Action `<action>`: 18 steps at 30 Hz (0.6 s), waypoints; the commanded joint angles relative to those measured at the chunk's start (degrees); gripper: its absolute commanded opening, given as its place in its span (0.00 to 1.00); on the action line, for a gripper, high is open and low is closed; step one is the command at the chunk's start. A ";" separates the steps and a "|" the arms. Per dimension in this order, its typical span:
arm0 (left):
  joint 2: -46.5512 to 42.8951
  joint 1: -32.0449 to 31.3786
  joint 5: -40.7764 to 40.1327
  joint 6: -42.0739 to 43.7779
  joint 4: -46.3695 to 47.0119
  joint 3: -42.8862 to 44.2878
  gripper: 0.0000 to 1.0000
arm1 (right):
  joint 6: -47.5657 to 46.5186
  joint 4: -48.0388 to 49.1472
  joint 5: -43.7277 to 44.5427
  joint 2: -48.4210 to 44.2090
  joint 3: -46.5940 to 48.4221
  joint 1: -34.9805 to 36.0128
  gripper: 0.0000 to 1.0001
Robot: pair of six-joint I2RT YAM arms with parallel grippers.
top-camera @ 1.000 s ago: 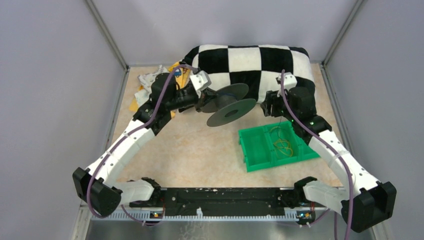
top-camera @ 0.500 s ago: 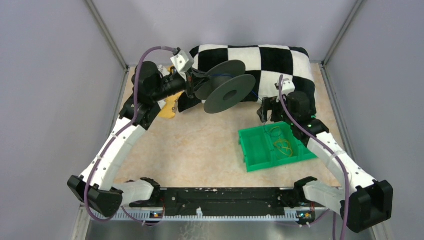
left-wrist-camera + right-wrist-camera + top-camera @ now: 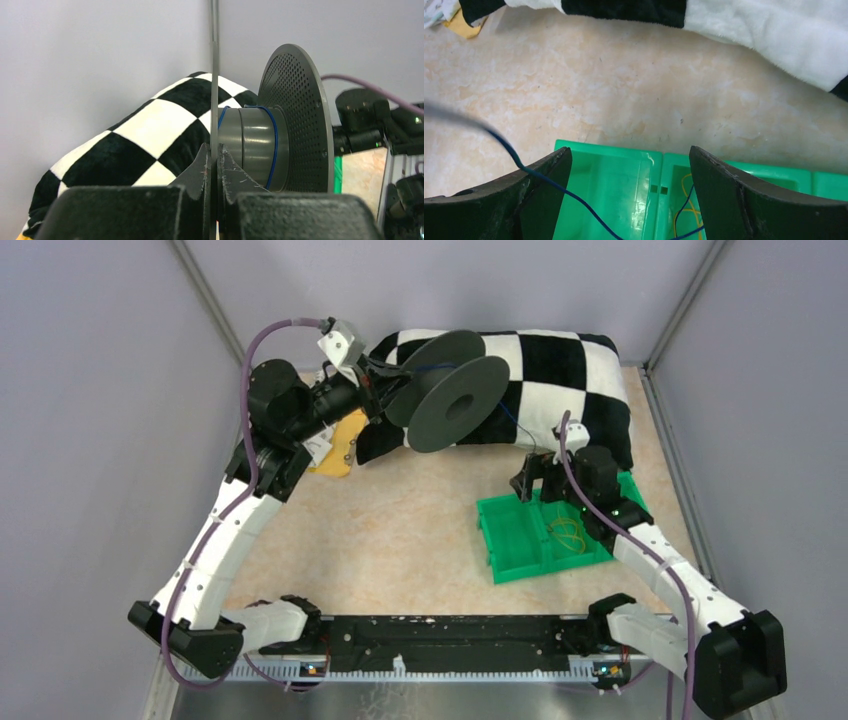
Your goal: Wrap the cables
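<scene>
My left gripper is shut on the near flange of the black two-flanged spool and holds it in the air in front of the checkered pillow. A thin blue cable is wound a few turns round the spool's grey hub. The cable runs down from the spool to the green tray. In the right wrist view the cable crosses between my right gripper's fingers. My right gripper is open over the tray's far edge and holds nothing.
A black-and-white checkered pillow lies at the back of the table. A green divided tray holds yellow looped strands. Yellow and white scraps lie at the back left. Grey walls enclose the table.
My left arm has lifted the spool higher and further back toward the left. My right gripper has moved down and nearer, over the green tray.
</scene>
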 commanded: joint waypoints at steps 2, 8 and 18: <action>-0.59 0.33 -7.25 -4.32 8.24 5.23 0.00 | 2.60 7.37 -4.36 -2.80 -4.11 -0.46 0.86; 0.08 0.74 -9.98 -7.05 9.23 5.75 0.00 | 2.73 9.86 -5.17 -3.29 -7.44 -0.48 0.74; 4.19 0.99 -16.87 -9.19 4.36 8.70 0.00 | 0.93 3.04 -5.25 -7.42 -2.97 -0.57 0.00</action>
